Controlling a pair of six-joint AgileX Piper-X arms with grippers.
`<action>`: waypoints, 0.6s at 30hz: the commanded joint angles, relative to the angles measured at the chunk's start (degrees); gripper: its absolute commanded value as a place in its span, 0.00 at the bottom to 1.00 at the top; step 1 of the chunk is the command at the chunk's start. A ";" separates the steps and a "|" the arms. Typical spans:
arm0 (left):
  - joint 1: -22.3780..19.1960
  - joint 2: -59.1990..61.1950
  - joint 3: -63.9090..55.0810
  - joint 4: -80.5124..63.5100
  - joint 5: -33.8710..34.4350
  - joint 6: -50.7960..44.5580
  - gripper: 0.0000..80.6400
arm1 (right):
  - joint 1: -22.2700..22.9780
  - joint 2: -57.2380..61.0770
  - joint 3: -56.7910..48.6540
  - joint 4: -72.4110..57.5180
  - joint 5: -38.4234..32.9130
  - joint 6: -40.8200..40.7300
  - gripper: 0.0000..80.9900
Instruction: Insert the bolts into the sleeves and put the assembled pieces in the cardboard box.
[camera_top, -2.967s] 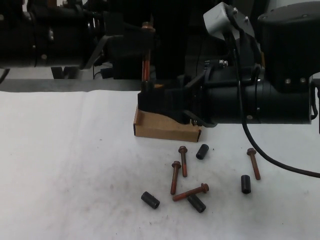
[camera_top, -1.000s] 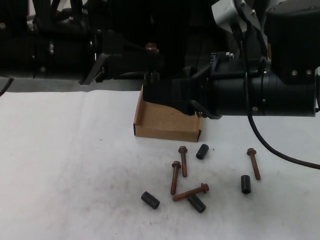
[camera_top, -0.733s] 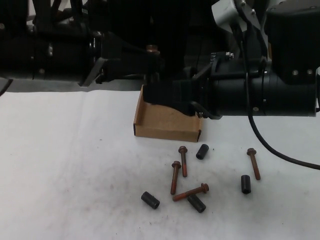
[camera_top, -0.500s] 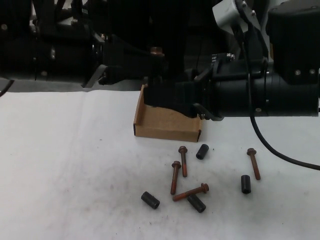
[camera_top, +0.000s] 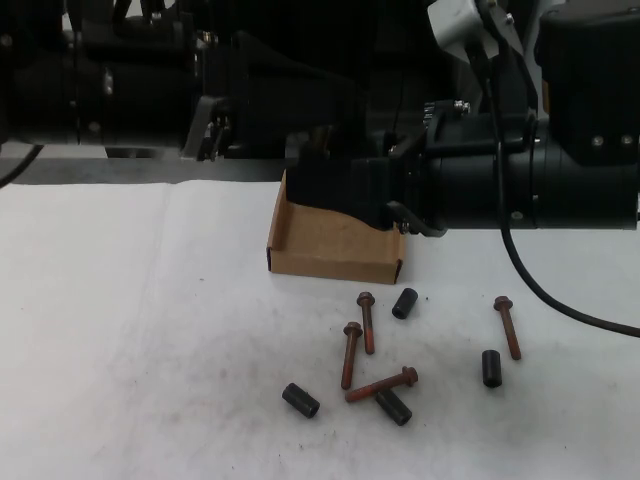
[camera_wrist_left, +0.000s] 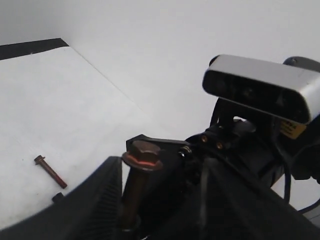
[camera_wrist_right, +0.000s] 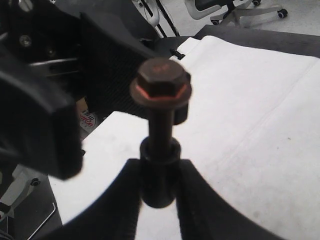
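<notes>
The right pincer (camera_wrist_right: 159, 187) is clamping a black sleeve (camera_wrist_right: 160, 150) with a bolt (camera_wrist_right: 161, 87) standing upright in it, over the far edge of the cardboard box (camera_top: 335, 265). The left pincer (camera_wrist_left: 162, 172) is hanging with its fingers apart, one on each side of that bolt's head.

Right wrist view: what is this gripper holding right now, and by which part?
The right gripper clamps the black sleeve by its sides, between its two fingers. The bolt stands in the sleeve, head up, and the fingers do not touch it.
</notes>
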 joint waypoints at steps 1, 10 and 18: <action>-0.36 -0.80 -0.16 2.74 -1.31 3.52 0.58 | -0.41 -1.40 -0.76 -0.65 0.35 -0.45 0.00; -0.36 -0.80 -0.16 4.92 -2.98 12.71 0.58 | -0.41 -1.80 -0.76 0.10 0.56 -0.96 0.00; -0.05 -0.80 -0.16 4.51 -4.80 14.71 0.58 | -0.41 -1.80 -0.76 1.57 0.56 -0.96 0.00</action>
